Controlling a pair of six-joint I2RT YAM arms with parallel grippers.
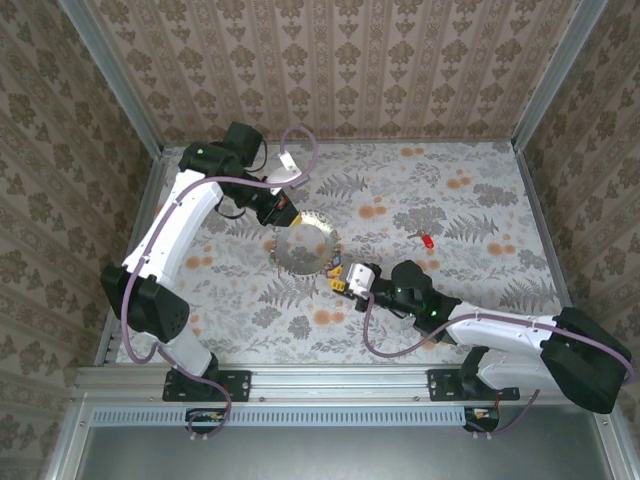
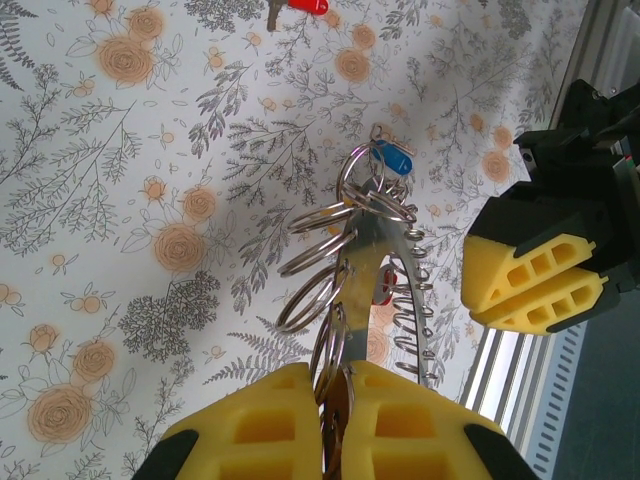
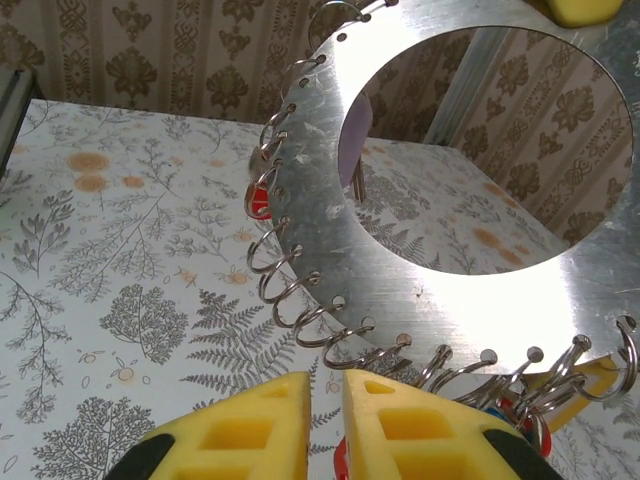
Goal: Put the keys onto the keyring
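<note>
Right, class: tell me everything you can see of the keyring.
The keyring is a flat, brushed-metal disc with a large round hole. Small holes drilled along its rim carry wire split rings. A blue tag and a red tag hang among them. It is tilted up on edge over the floral table, its rim pinched in the left hand.

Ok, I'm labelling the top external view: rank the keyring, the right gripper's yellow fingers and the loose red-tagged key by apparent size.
Largest: the keyring.
Then: the right gripper, yellow fingers only, clearly smaller.
Smallest: the red-tagged key, a speck on the table.
</note>
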